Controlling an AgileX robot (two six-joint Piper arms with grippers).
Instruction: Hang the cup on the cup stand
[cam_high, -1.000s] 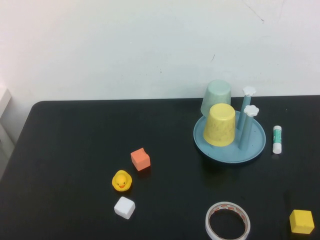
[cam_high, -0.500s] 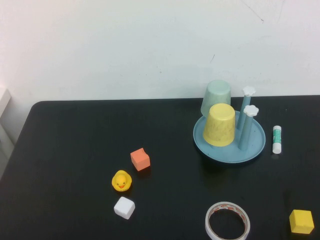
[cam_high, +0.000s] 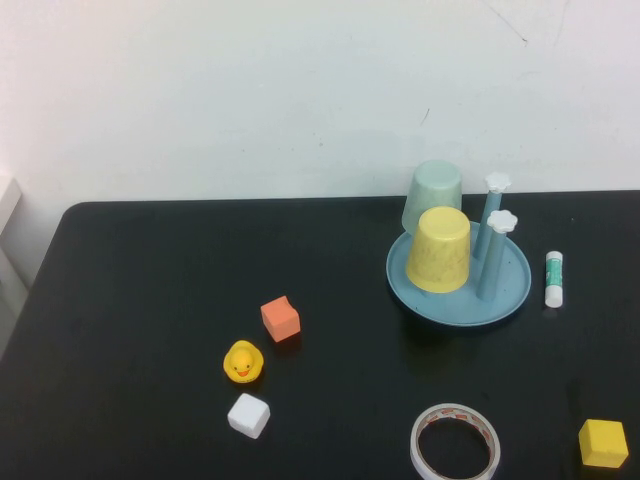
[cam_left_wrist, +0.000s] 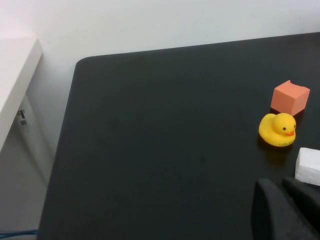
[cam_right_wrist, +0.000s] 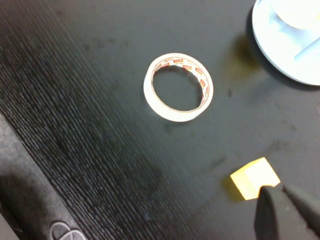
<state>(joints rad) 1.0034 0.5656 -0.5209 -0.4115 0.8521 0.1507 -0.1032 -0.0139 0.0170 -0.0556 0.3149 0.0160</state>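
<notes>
The pale mint-green cup (cam_high: 433, 195) sits upside down and tilted at the back left of the cup stand (cam_high: 505, 297), behind an inverted yellow cup (cam_high: 440, 250). Two blue pegs with white flower caps (cam_high: 503, 221) stand bare on the right of the stand. Neither arm shows in the high view. My left gripper (cam_left_wrist: 278, 183) hovers well above table height, short of the white cube (cam_left_wrist: 309, 166), shut and empty. My right gripper (cam_right_wrist: 277, 190) is well above table height too, shut and empty. The stand's rim (cam_right_wrist: 280, 56) shows in the right wrist view.
An orange cube (cam_high: 281, 319), a rubber duck (cam_high: 243, 362) and a white cube (cam_high: 249, 415) lie left of centre. A tape roll (cam_high: 455, 441) and a yellow cube (cam_high: 604, 443) lie at the front right. A glue stick (cam_high: 554, 278) lies right of the stand.
</notes>
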